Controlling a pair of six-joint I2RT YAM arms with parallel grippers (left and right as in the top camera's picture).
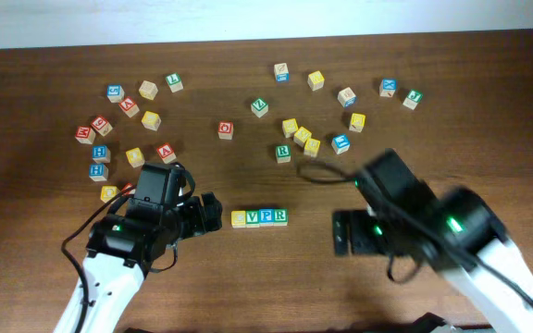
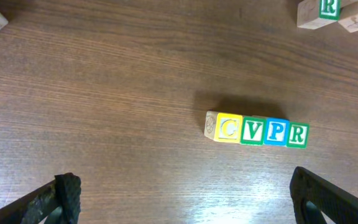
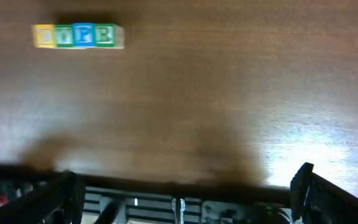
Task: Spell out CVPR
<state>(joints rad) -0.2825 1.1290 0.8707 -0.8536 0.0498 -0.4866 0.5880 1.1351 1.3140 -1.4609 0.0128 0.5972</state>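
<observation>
CVPR row (image 1: pixel 259 217): four letter blocks sit touching, side by side in one straight line, near the front middle of the table (image 1: pixel 276 277).
Letters: from the left wrist view I read a yellow C block (image 2: pixel 229 129), a green V block (image 2: pixel 252 131), a blue P block (image 2: pixel 276 132) and a green R block (image 2: pixel 298 134), in the right order.
Progress: to my eye the word is spelled. No letter is missing and none is out of line, so I'd say no placing is left to do.
Left claw (image 1: pixel 209 213): spread wide and holding nothing. It sits just off the C end of the row and does not touch it.
Right claw (image 1: pixel 345 231): also spread wide and empty, off the R end and further away.
Spare blocks (image 1: pixel 283 153): these lie scattered across the far half of the table, well apart from the row.
</observation>
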